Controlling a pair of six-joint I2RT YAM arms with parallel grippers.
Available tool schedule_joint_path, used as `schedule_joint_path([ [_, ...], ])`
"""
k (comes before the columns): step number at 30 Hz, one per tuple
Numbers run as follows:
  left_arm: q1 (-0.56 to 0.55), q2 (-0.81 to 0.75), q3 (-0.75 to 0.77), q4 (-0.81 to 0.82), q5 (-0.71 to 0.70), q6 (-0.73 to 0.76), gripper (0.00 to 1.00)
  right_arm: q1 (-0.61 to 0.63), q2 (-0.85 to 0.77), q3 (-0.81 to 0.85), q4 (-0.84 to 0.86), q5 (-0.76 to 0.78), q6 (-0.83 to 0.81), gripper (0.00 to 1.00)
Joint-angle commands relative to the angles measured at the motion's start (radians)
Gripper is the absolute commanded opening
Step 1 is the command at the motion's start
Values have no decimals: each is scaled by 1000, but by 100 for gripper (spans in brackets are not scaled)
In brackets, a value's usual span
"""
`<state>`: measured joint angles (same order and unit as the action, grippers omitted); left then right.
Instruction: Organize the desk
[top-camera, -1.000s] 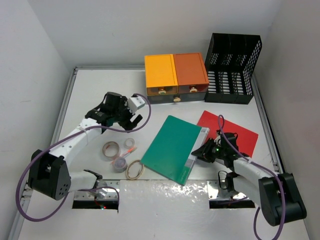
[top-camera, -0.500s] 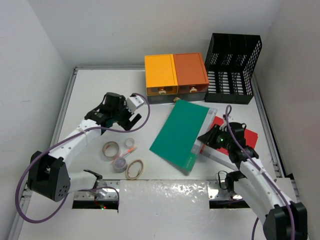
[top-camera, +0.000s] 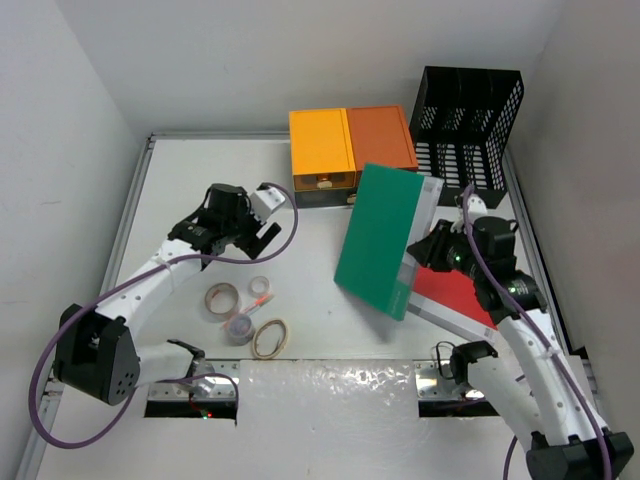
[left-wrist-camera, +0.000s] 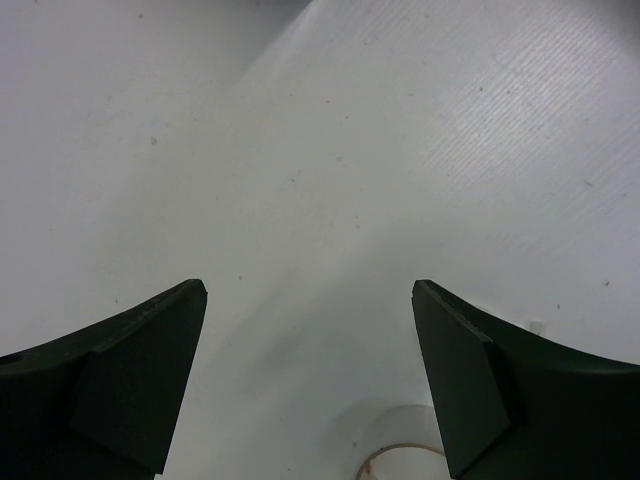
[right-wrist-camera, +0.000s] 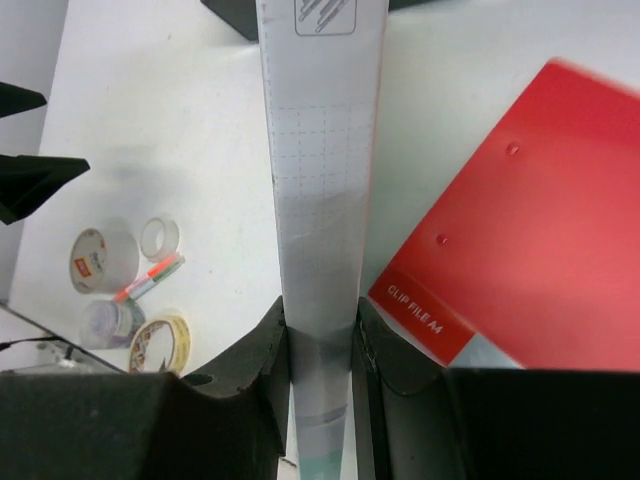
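Note:
The white desk (top-camera: 190, 190) holds everything. My right gripper (top-camera: 425, 250) is shut on the spine edge of a green file folder (top-camera: 382, 235) and holds it lifted and tilted above the desk; its grey spine (right-wrist-camera: 320, 170) runs between the jaws in the right wrist view. A red clip file (top-camera: 455, 290) lies flat under it, also in the right wrist view (right-wrist-camera: 530, 220). My left gripper (top-camera: 262, 235) is open and empty above bare desk, near a small clear tape roll (left-wrist-camera: 400, 450).
Orange and yellow drawer boxes (top-camera: 350, 150) and a black mesh file rack (top-camera: 468, 130) stand at the back. Tape rolls (top-camera: 222, 298), a marker (top-camera: 262, 299) and a tan tape ring (top-camera: 270, 338) lie at the front left.
My right arm has lifted the green folder off the desk and carried it back and to the right, tilting it up. The red file is uncovered. The left arm has barely moved.

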<state>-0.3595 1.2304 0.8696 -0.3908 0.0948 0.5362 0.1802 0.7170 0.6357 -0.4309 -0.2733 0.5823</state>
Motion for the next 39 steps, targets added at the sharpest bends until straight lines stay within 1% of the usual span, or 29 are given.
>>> schedule_joint_path([
  [1,-10,-34,8,46,-29,-21,83,2,1,130,-93,66,-120,0],
  [3,-10,-34,6,49,-43,-24,83,2,1,211,-146,109,-154,0],
  [4,-10,-34,5,52,-47,-25,83,2,1,211,-160,126,-162,0],
  [10,-10,-32,2,72,-78,-35,83,1,25,338,-247,242,-217,0],
  [14,-10,-34,0,72,-90,-38,83,2,30,407,-269,325,-239,0],
  [21,-9,-35,-40,101,-176,-53,83,1,67,542,-290,448,-286,0],
  [25,-9,-34,-73,130,-191,-65,83,1,110,585,-255,516,-302,0],
  [30,-7,-43,-110,158,-233,-65,83,1,191,663,-183,676,-338,0],
  [32,-7,-48,-126,180,-254,-64,83,2,222,694,-157,707,-346,0],
  [35,1,-60,-170,225,-282,-51,83,2,286,729,-66,715,-381,0],
  [36,8,-62,-194,242,-302,-53,83,2,300,730,8,708,-395,0],
  [38,19,-62,-222,325,-340,-64,83,1,350,731,72,714,-427,0],
  [39,36,-60,-245,351,-384,-74,83,-1,366,728,130,717,-436,0],
])
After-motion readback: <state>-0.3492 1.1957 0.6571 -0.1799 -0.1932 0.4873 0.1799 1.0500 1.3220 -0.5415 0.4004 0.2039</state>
